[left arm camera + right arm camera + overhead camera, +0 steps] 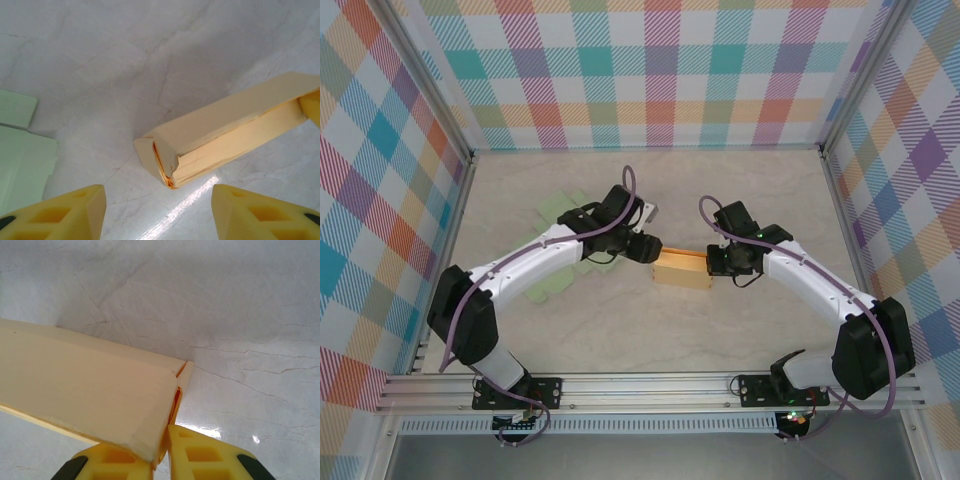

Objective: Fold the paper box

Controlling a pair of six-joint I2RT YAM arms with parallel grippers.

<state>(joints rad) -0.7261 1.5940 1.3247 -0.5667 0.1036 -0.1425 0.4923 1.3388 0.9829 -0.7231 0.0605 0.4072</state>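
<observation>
Green paper (550,209) lies at the 9 o'clock side of the table (620,340). The left claw (648,250), at 9 o'clock from the paper box (682,268), is open wide and holds nothing. The box sits mid-table. At its 3 o'clock, the right claw (713,264) pinches its end.

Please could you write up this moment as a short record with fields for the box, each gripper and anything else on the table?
Item: paper box, tan, lying on the table near its middle
Left gripper: open, facing one end of the box, not touching it
Right gripper: shut on the opposite end of the box
Other: green sheets flat on the left side, partly under the left arm
</observation>
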